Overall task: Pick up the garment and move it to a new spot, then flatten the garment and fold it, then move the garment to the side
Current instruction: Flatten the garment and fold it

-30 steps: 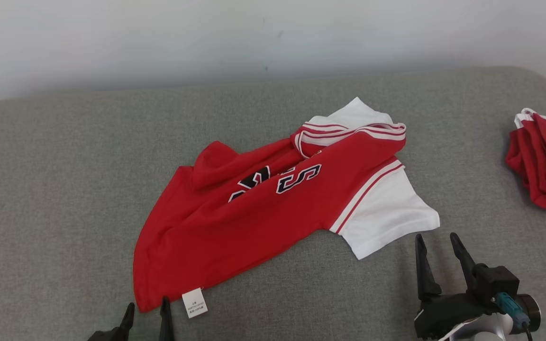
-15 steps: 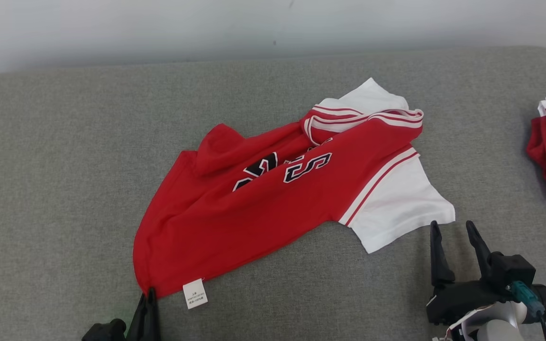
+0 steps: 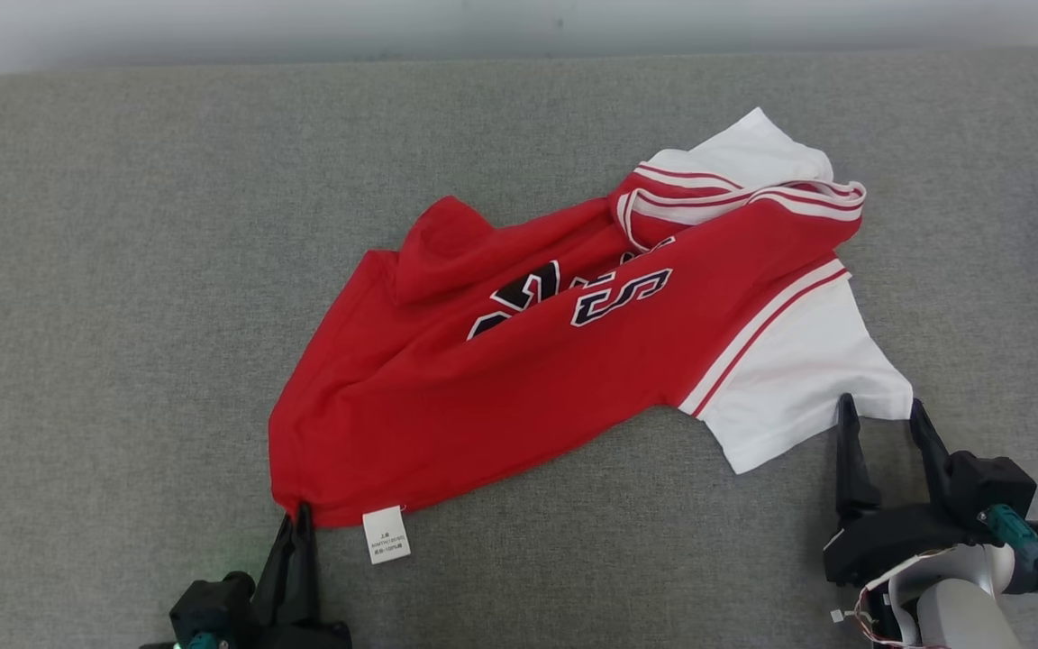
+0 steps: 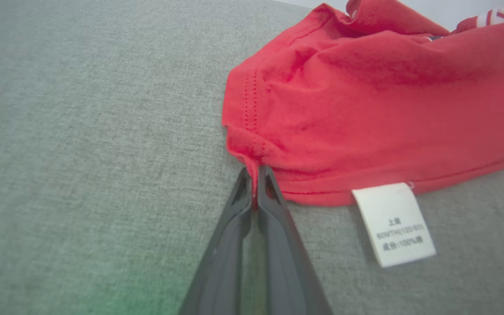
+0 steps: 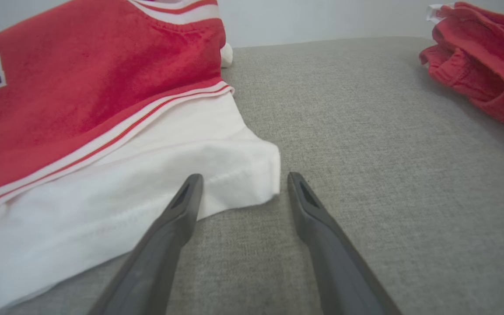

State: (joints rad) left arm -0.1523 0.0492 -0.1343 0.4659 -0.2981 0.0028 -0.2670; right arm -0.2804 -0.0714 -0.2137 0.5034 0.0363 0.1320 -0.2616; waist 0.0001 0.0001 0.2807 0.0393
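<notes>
My left fingers (image 4: 276, 227) are pinched shut on the hem corner of the red shirt (image 3: 519, 388), at about 7 o'clock of the cloth, with its white label (image 3: 386, 534) just beside them toward 3 o'clock. My right fingers (image 5: 173, 218) stand wide apart and grip nothing, and the corner of the white sleeve (image 5: 116, 197) lies between their tips at the shirt's 4 o'clock. The shirt lies rumpled on the grey padded surface (image 3: 104, 270), with a heap of red clothes (image 5: 484, 65) well apart at 3 o'clock.

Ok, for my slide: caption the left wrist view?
The left gripper pinches a hem corner of the red garment, beside its white label.
</notes>
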